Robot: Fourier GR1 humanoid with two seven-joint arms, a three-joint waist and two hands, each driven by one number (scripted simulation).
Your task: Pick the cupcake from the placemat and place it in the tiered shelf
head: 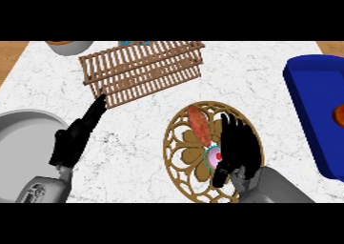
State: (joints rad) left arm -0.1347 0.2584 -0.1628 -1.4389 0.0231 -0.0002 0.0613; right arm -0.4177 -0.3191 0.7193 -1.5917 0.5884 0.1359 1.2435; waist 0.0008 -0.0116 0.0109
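Note:
The cupcake, white with pink and green, sits near the middle of a round gold openwork placemat. A reddish sausage-like piece lies on the mat just behind it. My right hand rests over the mat's right half, fingers stretched away from me and thumb beside the cupcake, partly hiding it. The tiered shelf, made of brown wooden slats, stands at the back centre. My left hand is at the left, open, fingers pointing toward the shelf's near left corner.
A grey round pan lies at the left under my left forearm. A blue tray holding an orange item fills the right edge. A bowl sits at the back left.

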